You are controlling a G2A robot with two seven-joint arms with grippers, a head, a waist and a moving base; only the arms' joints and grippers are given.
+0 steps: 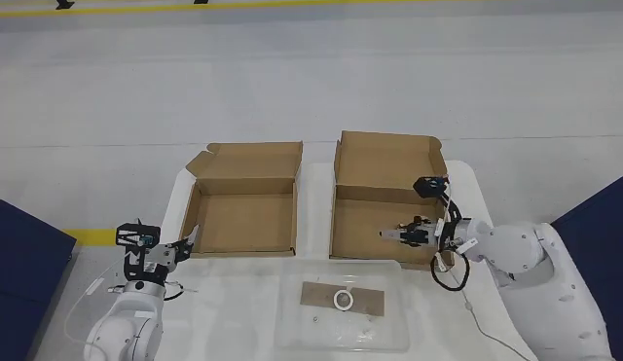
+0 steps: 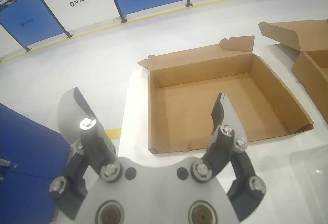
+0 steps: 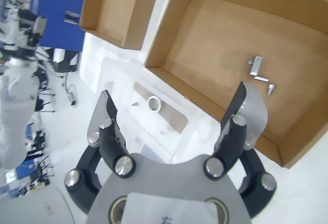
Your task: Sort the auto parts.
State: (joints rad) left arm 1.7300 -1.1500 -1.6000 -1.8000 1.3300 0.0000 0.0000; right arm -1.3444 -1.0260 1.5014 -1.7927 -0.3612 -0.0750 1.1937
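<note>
You are between picks, by my judgement. Your right tool (image 3: 173, 88) hangs spread and empty over the near edge of the right box (image 1: 375, 220), where a few metal parts (image 3: 256, 66) lie. In the clear tray (image 1: 292, 332) at the near side of the worktop (image 1: 467, 181) a white ring (image 1: 342, 301) rests on a brown card (image 1: 316, 295), with a small bolt (image 3: 135, 104) just beside it.

The next move calls for lowering a tool into the tray and closing on the ring. Mind the tray wall and the box edge between. Your left tool (image 2: 148, 92), also spread, sits at the near left by the left box (image 1: 243, 220), the ring's likely home.
</note>
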